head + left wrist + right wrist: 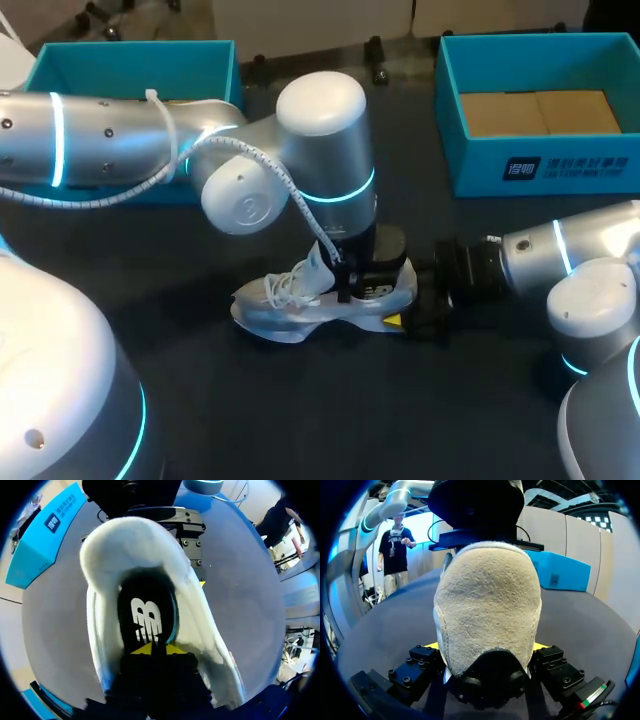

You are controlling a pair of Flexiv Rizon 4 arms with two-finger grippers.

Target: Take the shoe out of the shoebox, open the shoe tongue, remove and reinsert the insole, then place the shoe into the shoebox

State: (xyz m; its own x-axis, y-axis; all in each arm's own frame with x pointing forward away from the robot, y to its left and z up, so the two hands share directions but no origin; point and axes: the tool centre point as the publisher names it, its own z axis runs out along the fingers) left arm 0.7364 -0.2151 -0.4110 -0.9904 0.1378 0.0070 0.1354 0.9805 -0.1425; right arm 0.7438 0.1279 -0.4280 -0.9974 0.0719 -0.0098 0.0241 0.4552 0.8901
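A white shoe (pixel 300 305) lies on the dark table, toe to the left, laces loose. My left arm comes over it from the left, and my left gripper (pixel 365 288) points down into the shoe's opening. In the left wrist view the yellow tips stand almost together, my left gripper (pixel 152 649) pinching the edge of the black insole (pixel 145 610) with its white logo. My right gripper (pixel 418 295) sits at the heel from the right. The grey-beige heel (pixel 487 595) fills the space between the right gripper's fingers (pixel 487 647), both pressing its sides.
A teal shoebox (pixel 540 165) with brown card inside stands at the back right; it also shows at the upper left in the left wrist view. A second teal box (pixel 130 60) stands at the back left, partly behind my left arm.
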